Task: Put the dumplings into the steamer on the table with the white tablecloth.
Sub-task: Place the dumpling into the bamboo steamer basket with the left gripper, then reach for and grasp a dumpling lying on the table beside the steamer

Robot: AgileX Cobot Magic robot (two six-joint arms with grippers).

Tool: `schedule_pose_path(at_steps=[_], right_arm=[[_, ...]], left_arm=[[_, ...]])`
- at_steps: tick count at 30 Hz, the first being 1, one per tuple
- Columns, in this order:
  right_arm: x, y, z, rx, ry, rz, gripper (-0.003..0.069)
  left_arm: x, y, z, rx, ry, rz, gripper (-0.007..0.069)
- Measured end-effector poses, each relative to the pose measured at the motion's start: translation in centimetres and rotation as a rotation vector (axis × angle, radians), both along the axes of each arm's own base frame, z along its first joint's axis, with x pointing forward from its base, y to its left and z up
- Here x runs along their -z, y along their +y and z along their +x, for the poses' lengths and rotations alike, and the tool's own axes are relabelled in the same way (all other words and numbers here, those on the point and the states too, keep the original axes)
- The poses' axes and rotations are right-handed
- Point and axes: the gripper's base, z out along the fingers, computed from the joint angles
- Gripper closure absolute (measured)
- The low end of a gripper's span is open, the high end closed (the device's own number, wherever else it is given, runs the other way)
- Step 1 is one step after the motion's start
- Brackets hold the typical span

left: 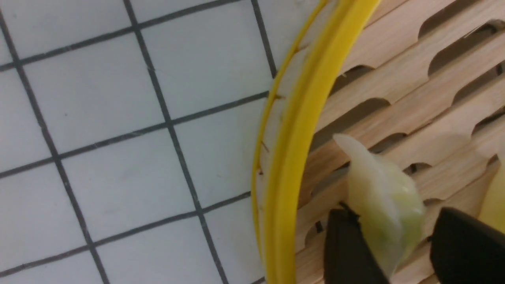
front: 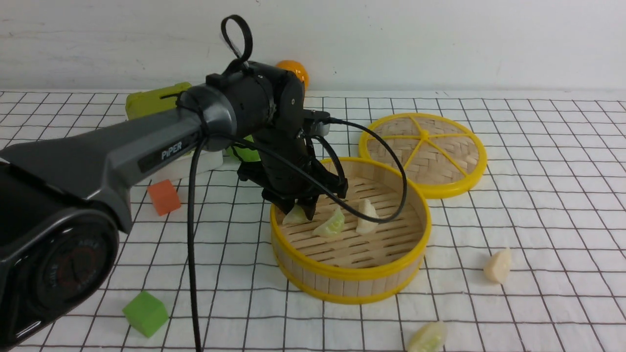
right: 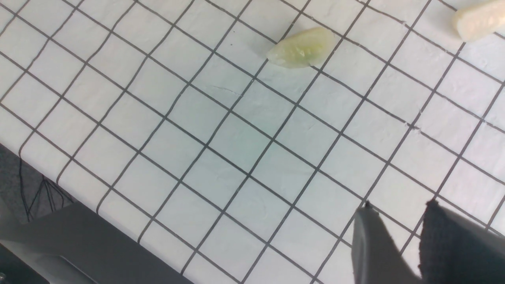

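Three dumplings [front: 334, 223] in steamer [front: 352, 277] | two on tablecloth [front: 538, 195] — left fingers [left: 347, 248] seemingly parted

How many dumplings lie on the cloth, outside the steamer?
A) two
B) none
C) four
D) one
A: only a cream dumpling and a green-tinted dumpling rest on the white tablecloth, both outside the steamer.
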Motion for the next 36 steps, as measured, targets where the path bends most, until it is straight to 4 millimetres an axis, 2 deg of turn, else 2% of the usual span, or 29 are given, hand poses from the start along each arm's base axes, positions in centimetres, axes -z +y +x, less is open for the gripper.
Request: schedule_pose_path(at_steps=[4,7,9,13,15,16,17,18,19,21,22,24,25,26,27,28,31,33,35,36], right_arm=[[0.0,0.0,0.0,0.001,-0.002,0.001,0.0463],[0.0,0.1,0.2,0.002,0.001,0.000,0.0461],[0.2,0.2,0.8,0.002,0.026,-0.008,0.0461],[-0.2,0.8,2.1,-0.006,0.081,-0.010,0.0461],[-0.4,1.4,3.1,-0.019,0.125,-0.008,0.0461],[-0.4,1.5,3.2,-0.020,0.129,-0.008,0.0461],[-0.5,2.0,3.7,-0.041,0.146,-0.015,0.0461],[-0.5,2.5,4.1,-0.065,0.162,-0.023,0.0461],[-0.5,3.0,4.4,-0.089,0.172,-0.031,0.0463],[-0.4,3.6,4.7,-0.121,0.184,-0.046,0.0474],[-0.3,4.5,5.2,-0.163,0.193,-0.075,0.0503],[0.1,5.7,5.9,-0.192,0.210,-0.119,0.0545],[0.1,5.8,6.0,-0.197,0.212,-0.124,0.0549],[0.7,6.9,6.8,-0.200,0.229,-0.164,0.0577],[0.6,6.9,6.9,-0.196,0.227,-0.160,0.0580],[1.2,7.9,7.7,-0.196,0.242,-0.194,0.0593],[2.7,9.5,9.3,-0.173,0.271,-0.232,0.0594],[3.4,10.0,9.9,-0.159,0.287,-0.237,0.0586],[5.1,11.0,11.2,-0.106,0.326,-0.240,0.0544],[5.2,11.1,11.3,-0.092,0.329,-0.235,0.0539]], left_arm=[[-1.7,0.0,0.0,0.002,0.007,0.004,0.0172],[-4.3,0.2,-0.3,0.004,0.014,0.006,0.0135],[-7.7,0.4,-0.8,0.009,-0.034,-0.019,0.0135],[-14.4,2.0,-3.3,0.014,-0.159,-0.062,0.0193],[-17.8,3.3,-5.5,0.012,-0.221,-0.079,0.0267],[-18.1,3.4,-5.8,0.011,-0.225,-0.079,0.0267],[-19.8,4.6,-7.8,0.014,-0.249,-0.082,0.0338],[-20.3,5.2,-8.7,0.016,-0.250,-0.078,0.0380],[-20.5,5.9,-10.1,0.019,-0.243,-0.073,0.0431],[-20.1,6.5,-11.2,0.021,-0.218,-0.059,0.0473],[-19.5,7.8,-13.6,0.022,-0.186,-0.042,0.0549],[-18.2,8.9,-15.7,0.024,-0.137,-0.022,0.0608],[-18.1,9.0,-16.0,0.024,-0.132,-0.019,0.0613],[-16.9,10.0,-18.0,0.026,-0.098,-0.014,0.0637],[-16.7,10.1,-18.2,0.026,-0.098,-0.014,0.0637],[-15.7,11.1,-20.1,0.027,-0.086,-0.018,0.0637],[-14.2,12.6,-23.3,0.026,-0.080,-0.040,0.0637],[-13.6,13.4,-24.8,0.026,-0.080,-0.048,0.0637],[-12.8,14.7,-27.3,0.024,-0.097,-0.066,0.0637],[-12.8,14.7,-27.4,0.024,-0.099,-0.068,0.0637]])
